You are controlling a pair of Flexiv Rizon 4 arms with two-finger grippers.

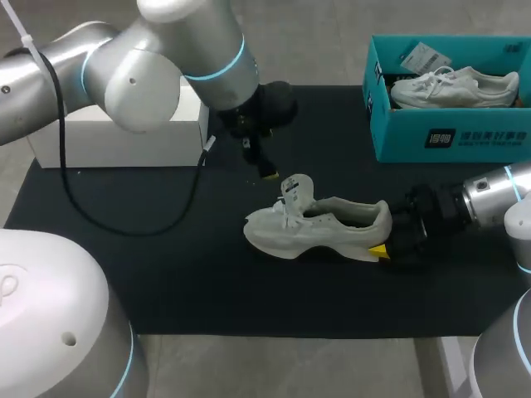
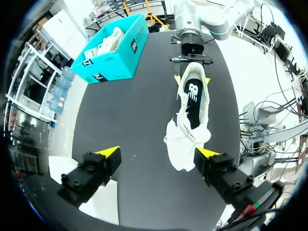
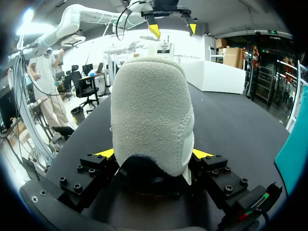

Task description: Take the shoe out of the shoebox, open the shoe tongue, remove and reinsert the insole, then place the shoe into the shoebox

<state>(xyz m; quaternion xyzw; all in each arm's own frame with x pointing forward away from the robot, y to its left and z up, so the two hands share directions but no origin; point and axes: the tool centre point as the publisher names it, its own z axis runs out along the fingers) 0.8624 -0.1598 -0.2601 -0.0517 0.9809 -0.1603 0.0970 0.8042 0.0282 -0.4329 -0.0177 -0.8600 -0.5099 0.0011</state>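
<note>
A white sneaker [image 1: 319, 225] lies upright on the black mat, toe to the left, tongue raised. My right gripper [image 1: 387, 242] is shut on its heel; in the right wrist view the grey-white heel [image 3: 151, 110] fills the gap between the yellow fingertips [image 3: 201, 154]. My left gripper [image 1: 267, 170] hangs open above and just behind the tongue. In the left wrist view the sneaker [image 2: 191, 113], its dark insole [image 2: 194, 98] showing, lies ahead of the left gripper [image 2: 159, 155], its toe beside one fingertip. The teal shoebox [image 1: 398, 133] stands at the back right.
A second white shoe [image 1: 455, 87] and a paper tag lie in the shoebox. A white box [image 1: 133, 137] stands at the back left, partly under my left arm. The black mat [image 1: 166, 274] covers the table around the sneaker.
</note>
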